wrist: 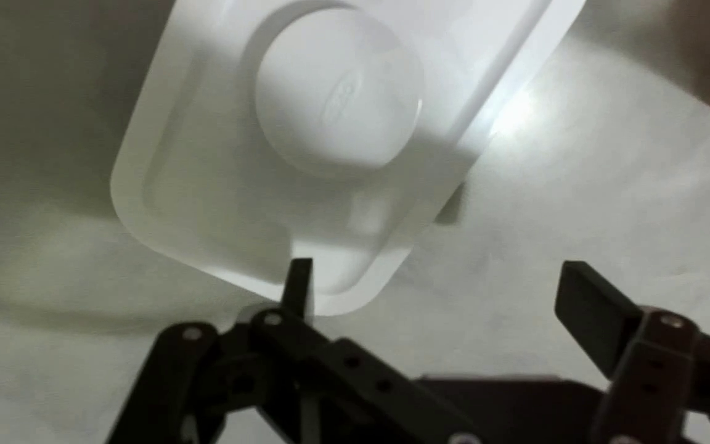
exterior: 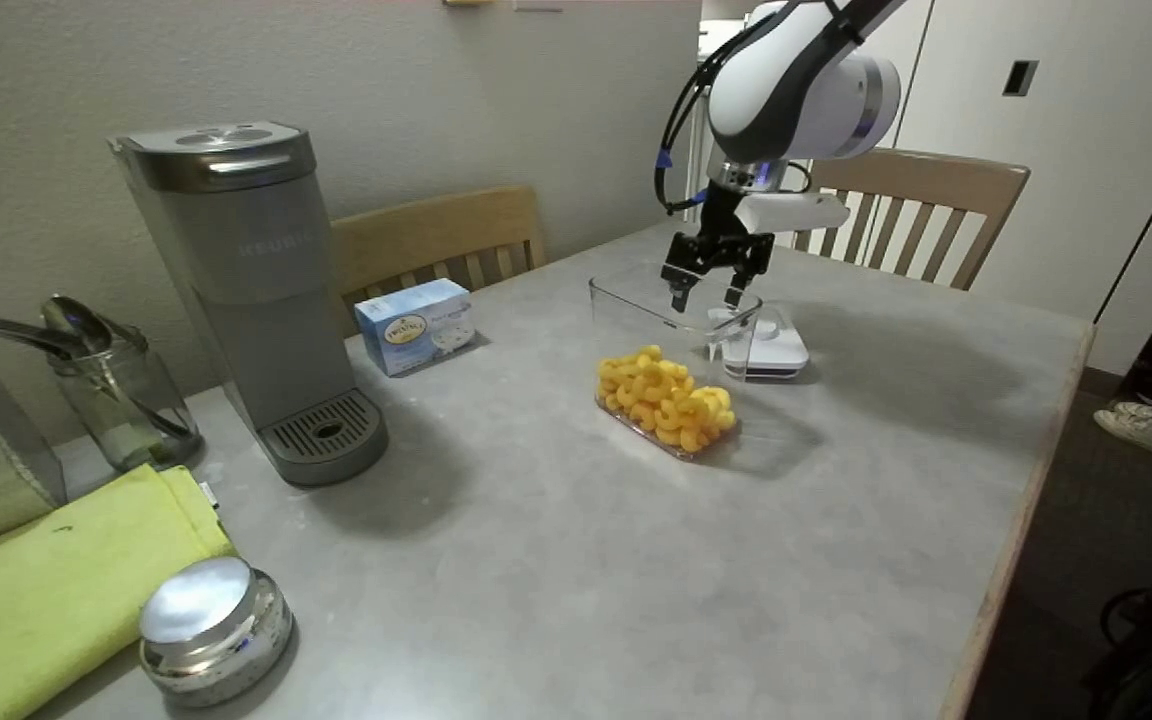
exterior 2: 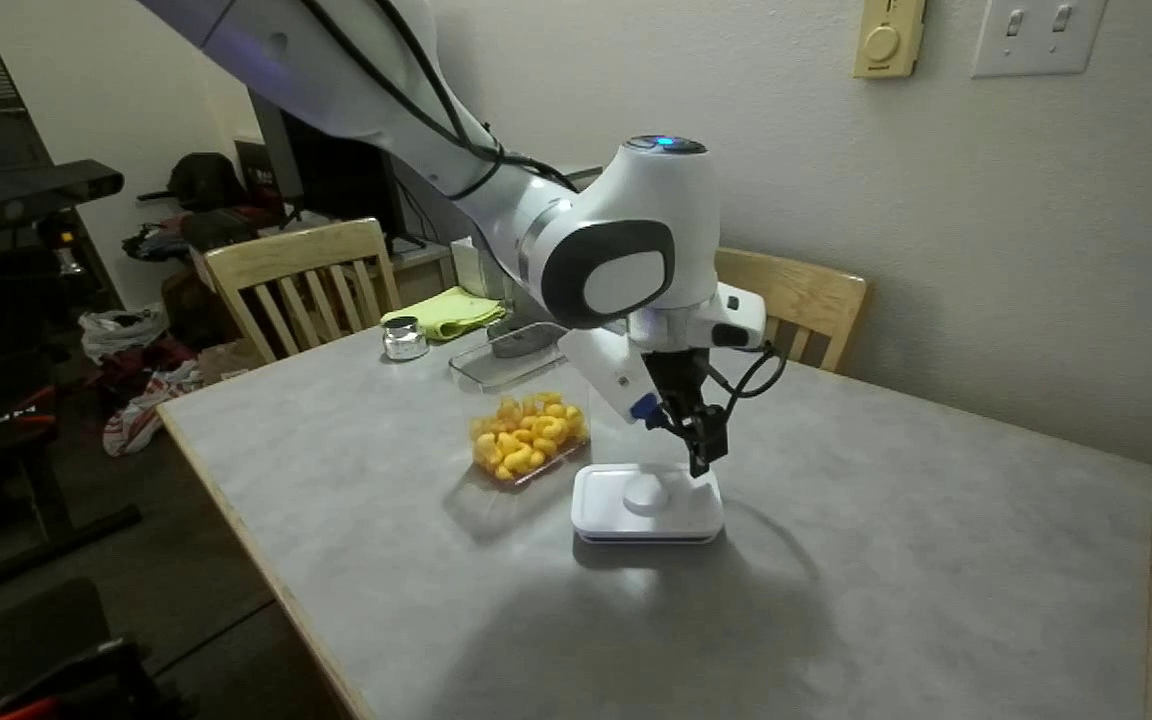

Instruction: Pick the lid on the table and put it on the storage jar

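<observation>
Fingers (wrist: 598, 320) spread wide on the gripper (wrist: 444, 290), nothing gripped, one tip over the lid (exterior 2: 648, 512) by its corner, though touching or just clear is hard to tell! The knob (wrist: 339, 86) lies above and slightly left of the gap in the wrist view, the lid's long axis seeming to run upward too, so a slide along it looks needed. White, smooth and round-cornered, the lid sits well in from the edges of the table (exterior 2: 896, 570), near the uncovered jar (exterior: 641, 330).
</observation>
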You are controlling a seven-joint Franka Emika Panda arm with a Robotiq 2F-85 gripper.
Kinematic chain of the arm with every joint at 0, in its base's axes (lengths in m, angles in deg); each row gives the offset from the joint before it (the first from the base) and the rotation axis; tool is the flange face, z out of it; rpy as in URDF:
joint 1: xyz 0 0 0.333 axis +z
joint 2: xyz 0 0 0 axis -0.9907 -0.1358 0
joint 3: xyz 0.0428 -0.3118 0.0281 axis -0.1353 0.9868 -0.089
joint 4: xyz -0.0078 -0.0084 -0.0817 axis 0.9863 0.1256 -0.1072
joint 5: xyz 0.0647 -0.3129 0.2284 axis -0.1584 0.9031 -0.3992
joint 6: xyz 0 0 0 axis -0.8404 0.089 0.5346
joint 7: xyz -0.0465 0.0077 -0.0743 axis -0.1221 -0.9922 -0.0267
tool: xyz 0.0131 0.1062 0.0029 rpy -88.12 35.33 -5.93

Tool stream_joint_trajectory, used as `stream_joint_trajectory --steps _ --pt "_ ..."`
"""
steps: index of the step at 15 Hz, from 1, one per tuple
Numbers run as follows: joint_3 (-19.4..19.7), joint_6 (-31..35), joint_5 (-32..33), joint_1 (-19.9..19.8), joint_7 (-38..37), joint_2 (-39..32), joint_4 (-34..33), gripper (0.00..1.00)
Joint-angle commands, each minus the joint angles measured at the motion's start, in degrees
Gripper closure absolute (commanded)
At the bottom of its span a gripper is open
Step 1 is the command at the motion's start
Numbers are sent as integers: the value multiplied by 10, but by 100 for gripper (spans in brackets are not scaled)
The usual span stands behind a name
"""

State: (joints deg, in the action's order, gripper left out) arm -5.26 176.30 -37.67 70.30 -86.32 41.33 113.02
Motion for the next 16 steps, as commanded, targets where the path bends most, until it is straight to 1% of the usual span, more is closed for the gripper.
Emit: stream_joint_trajectory --steps 1,3,6,12,16 --pt "5 30 -9 0 -4 36 58 0" --pt "9 31 -10 2 -17 50 81 0" --pt "19 11 -8 4 -37 72 111 0" --pt "26 -47 -9 -3 -31 103 141 0" --pt "19 -59 -15 -6 -19 106 150 0"
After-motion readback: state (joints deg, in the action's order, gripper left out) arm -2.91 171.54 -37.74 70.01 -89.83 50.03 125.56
